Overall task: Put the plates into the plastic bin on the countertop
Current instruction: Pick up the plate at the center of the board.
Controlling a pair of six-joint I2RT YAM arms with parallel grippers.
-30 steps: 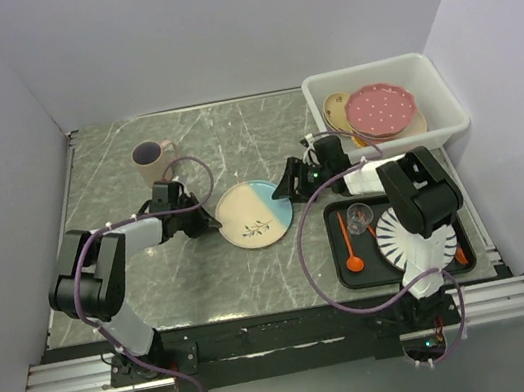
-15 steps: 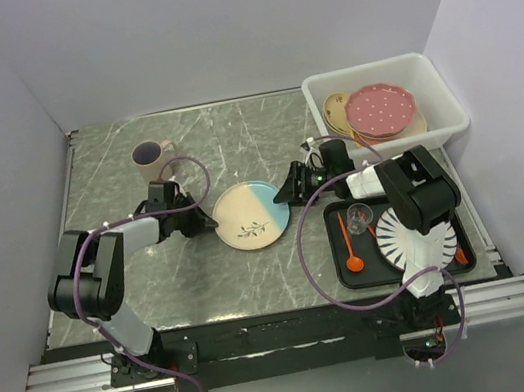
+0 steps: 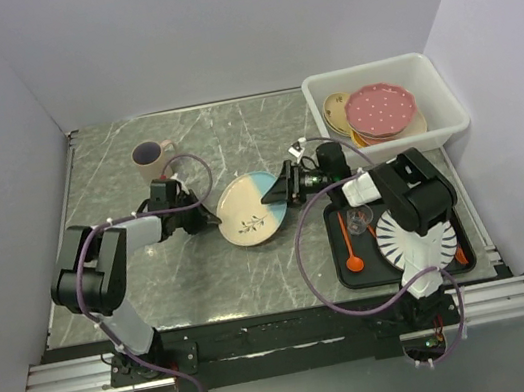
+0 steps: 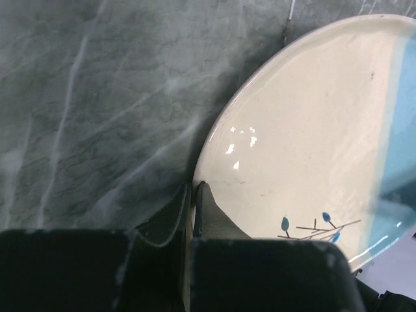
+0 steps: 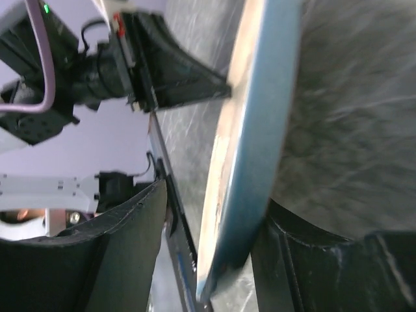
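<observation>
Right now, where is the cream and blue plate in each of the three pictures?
Top external: plate near the picture's middle.
Left wrist: fills the right half.
Right wrist: seen edge-on, running down the centre.
Shared landmark: the veined marble countertop beneath it.

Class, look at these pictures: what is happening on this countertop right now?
Both arms are working on one cream-and-blue plate on the countertop. The left gripper, shut, braces its left rim, while the right gripper has its open jaws around the raised right rim, not yet clamped. Other plates, a pink dotted plate on top, already sit in the plastic bin.
</observation>
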